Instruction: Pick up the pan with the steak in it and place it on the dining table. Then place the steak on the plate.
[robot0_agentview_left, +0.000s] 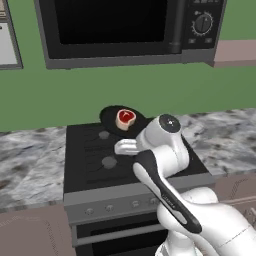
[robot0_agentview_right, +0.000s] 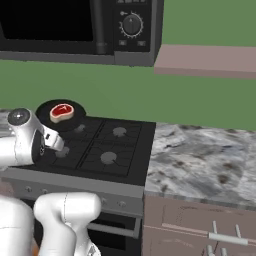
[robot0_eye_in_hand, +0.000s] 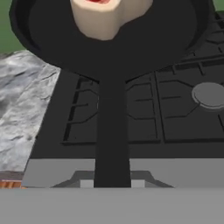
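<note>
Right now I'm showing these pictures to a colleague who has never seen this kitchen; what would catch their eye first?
The red steak stands out, lying in the black pan at the stove's rear burner. The hand view shows the pan's handle running straight toward the camera. A dark microwave hangs above on the green wall.

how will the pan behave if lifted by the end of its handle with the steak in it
Likely front-heavy: the pan bowl sits far from the gripper along a long thin handle, so it may droop or twist. The steak lies loose near the middle and could slide if it tilts.
</note>
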